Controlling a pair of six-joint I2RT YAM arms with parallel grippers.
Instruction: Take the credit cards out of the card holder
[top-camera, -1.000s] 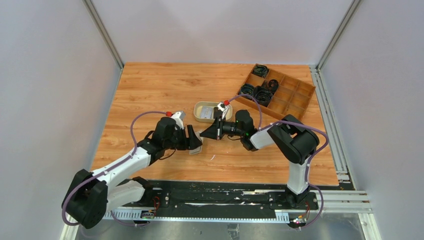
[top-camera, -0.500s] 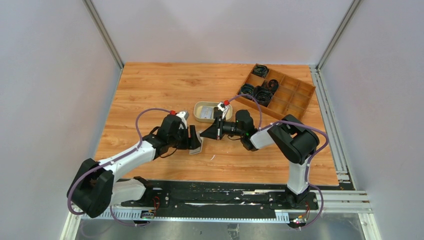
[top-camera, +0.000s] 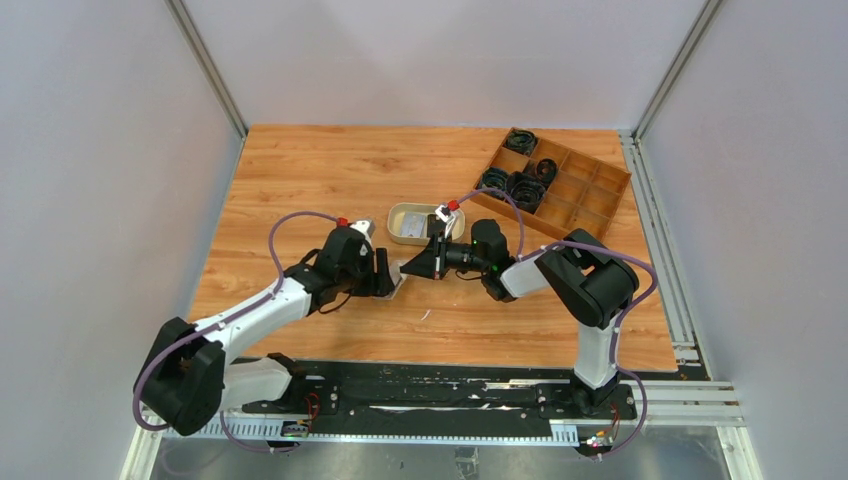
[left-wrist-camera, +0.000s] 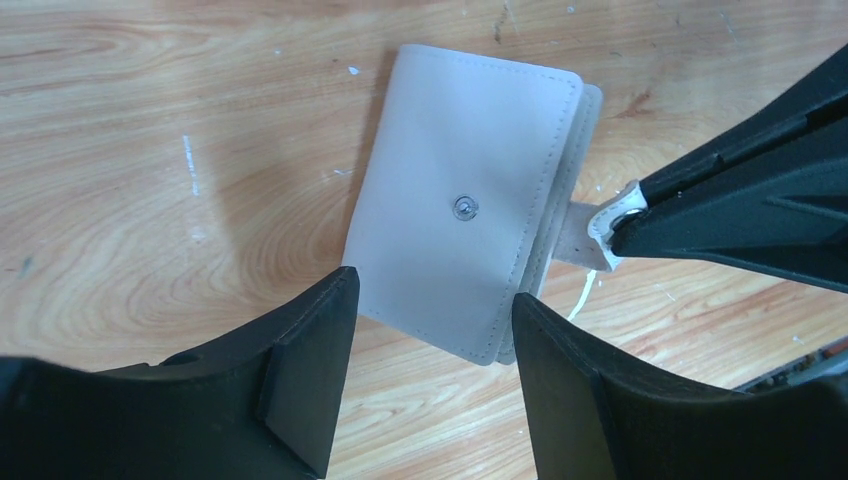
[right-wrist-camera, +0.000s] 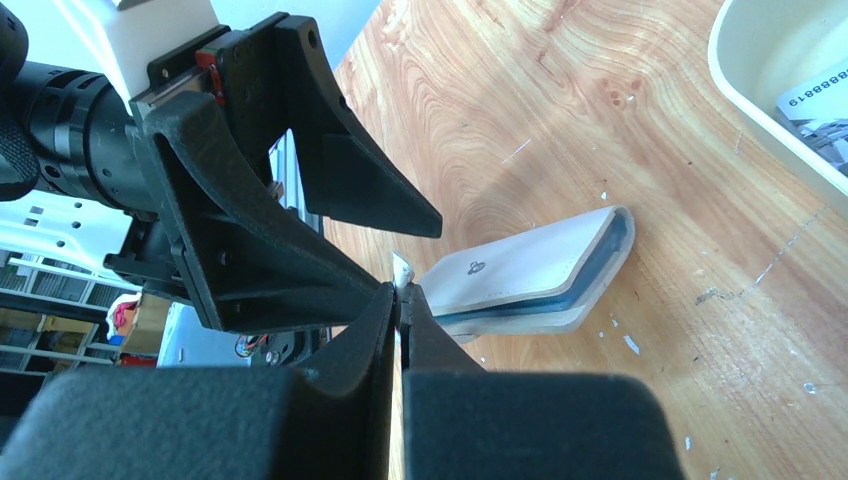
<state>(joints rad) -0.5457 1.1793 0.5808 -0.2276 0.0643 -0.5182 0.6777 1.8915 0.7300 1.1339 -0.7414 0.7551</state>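
Near centre of wooden tabletop (top-camera: 300, 180), small cream bifold card holder (left-wrist-camera: 470, 210) hangs in air, folded. Left gripper (left-wrist-camera: 435, 295) jaws spread, straddling holder, not clamped. Right gripper (right-wrist-camera: 400, 295) jaws clenched on its strap tab (left-wrist-camera: 580, 240). Risk: pulling tab drags unpinned holder, or tab slips.

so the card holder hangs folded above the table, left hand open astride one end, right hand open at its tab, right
No: the right hand is shut, pinching the card holder's tab, as the right wrist view shows with its jaws pressed together. The rest stands: the card holder hangs folded above the table, left hand open astride one end.
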